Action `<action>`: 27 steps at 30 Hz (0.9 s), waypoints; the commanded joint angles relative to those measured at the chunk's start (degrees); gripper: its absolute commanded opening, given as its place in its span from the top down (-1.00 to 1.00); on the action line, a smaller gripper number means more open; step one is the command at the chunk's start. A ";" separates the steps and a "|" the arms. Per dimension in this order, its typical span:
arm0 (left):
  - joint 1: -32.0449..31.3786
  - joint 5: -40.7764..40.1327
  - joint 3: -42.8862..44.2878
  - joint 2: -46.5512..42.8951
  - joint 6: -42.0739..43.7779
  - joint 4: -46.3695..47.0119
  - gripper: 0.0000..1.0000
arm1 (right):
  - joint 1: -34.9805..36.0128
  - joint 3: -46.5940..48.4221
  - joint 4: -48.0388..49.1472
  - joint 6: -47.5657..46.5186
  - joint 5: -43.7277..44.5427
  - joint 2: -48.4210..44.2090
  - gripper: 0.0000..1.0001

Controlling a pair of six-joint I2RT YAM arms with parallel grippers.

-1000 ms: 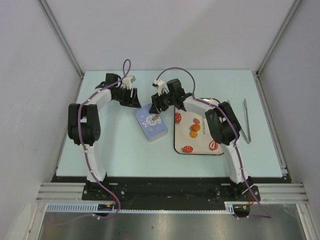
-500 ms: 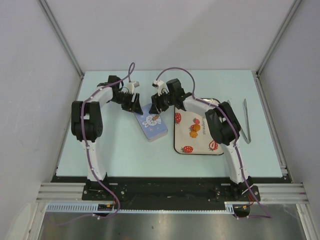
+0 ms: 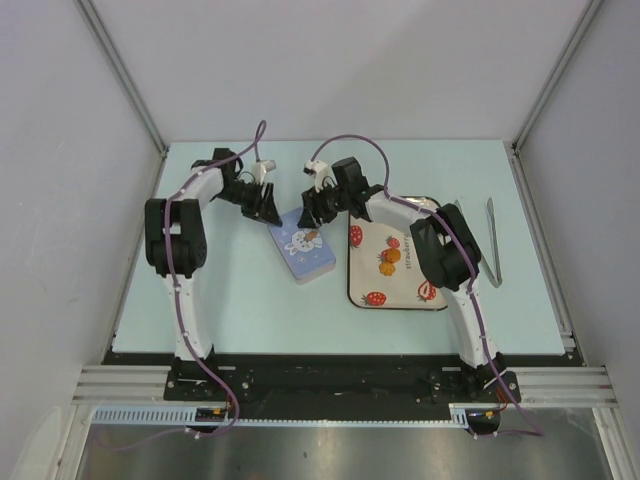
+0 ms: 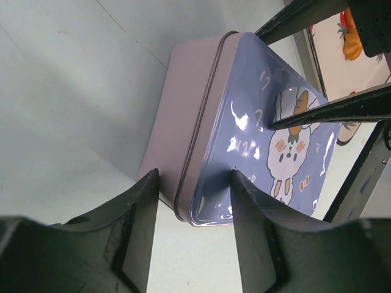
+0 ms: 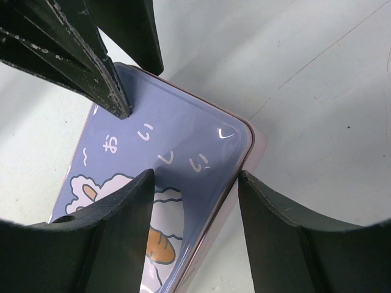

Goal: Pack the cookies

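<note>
A blue tin [image 3: 303, 244] with a white rabbit on its closed lid lies on the table, left of the strawberry tray [image 3: 420, 250]. Two orange cookies [image 3: 390, 259] lie mid-tray; the black and green ones do not show. My left gripper [image 3: 268, 207] is open at the tin's far-left corner; in its wrist view the gripper [image 4: 194, 183] straddles the lid's edge on the tin [image 4: 244, 116]. My right gripper [image 3: 316, 212] is open at the far-right corner; in its wrist view the gripper [image 5: 197, 183] straddles the lid's edge on the tin [image 5: 171, 146].
Metal tongs [image 3: 492, 240] lie on the table right of the tray. The right gripper's fingers [image 4: 330, 110] show over the lid in the left wrist view, and the left gripper's fingers [image 5: 91, 55] show in the right wrist view. An orange cookie [image 4: 352, 46] shows beyond.
My left gripper has swung right and closed in on the tin's far-left corner. The right arm, tin and tray have not moved.
</note>
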 commanded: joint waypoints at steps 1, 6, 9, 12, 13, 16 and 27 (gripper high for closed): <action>-0.60 0.85 0.45 2.96 3.22 -3.48 0.02 | 2.17 -2.08 -10.26 -3.27 3.59 4.44 -0.18; -0.07 0.24 0.10 4.89 1.99 -3.14 0.15 | 2.34 -2.08 -10.26 -3.27 3.77 4.44 -0.18; 0.11 -0.46 -0.26 5.77 1.20 -3.13 0.20 | 2.34 -2.43 -10.35 -3.44 4.12 4.44 -0.18; 0.37 -1.17 -1.22 6.04 0.85 -2.78 0.25 | 2.26 -2.43 -10.43 -3.62 4.47 4.09 -0.18; 0.54 -0.91 -1.40 6.04 0.33 -2.87 0.27 | 2.25 -2.52 -10.43 -3.53 4.56 4.09 -0.18; 1.25 -0.20 -1.84 6.30 -0.29 -2.96 0.28 | 2.08 -2.52 -10.61 -3.53 4.64 3.65 -0.19; 1.34 -1.43 -3.16 5.34 -1.00 -5.42 -0.40 | 2.08 -1.82 -13.68 -4.59 6.31 1.71 -0.32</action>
